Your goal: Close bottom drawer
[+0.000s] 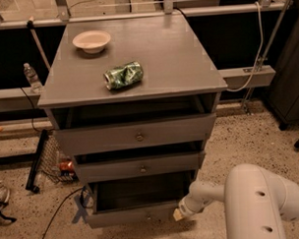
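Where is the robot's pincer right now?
In the camera view the pincer sits low, right of centre, by the right front corner of the open bottom drawer, below the middle drawer.

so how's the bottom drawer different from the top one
The bottom drawer is pulled far out, inside showing; the top drawer is barely open. The bottom drawer's front is shorter than the top drawer's. The claw sits at the bottom drawer's right front corner, not the top drawer's. Both are grey with a knob.
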